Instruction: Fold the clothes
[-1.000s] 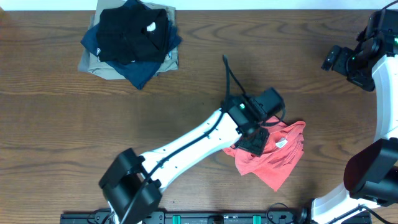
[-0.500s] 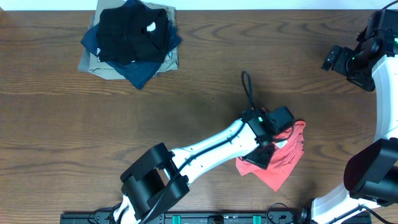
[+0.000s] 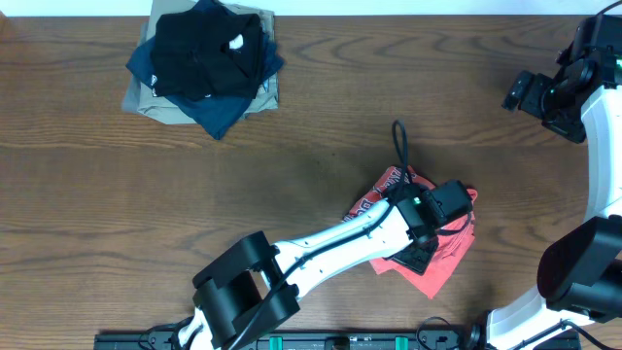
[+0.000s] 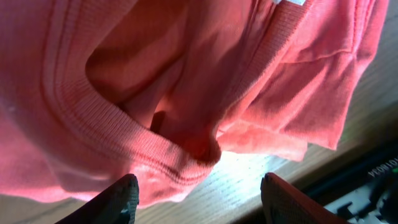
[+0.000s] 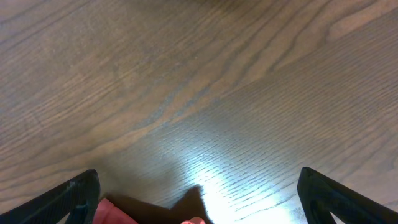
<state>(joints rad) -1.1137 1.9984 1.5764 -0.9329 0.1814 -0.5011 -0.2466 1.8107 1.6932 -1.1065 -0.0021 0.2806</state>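
The clothes, a red-orange T-shirt, lie crumpled on the wooden table at the front right. A strip with white lettering shows at its back left. My left gripper hangs low over the shirt's middle, and its arm covers much of the cloth. In the left wrist view the shirt fills the frame, its ribbed collar bunched just ahead of the left gripper. That gripper is open, with bare wood between the fingers. My right gripper stands open at the far right back, above bare table.
A stack of black, navy and khaki garments sits at the back left. A dark rail runs along the front edge close to the shirt. A sliver of red-orange cloth shows at the bottom of the right wrist view.
My left arm has swung right and toward the front, further over the shirt. The lettered strip now shows behind it. The right arm has not moved.
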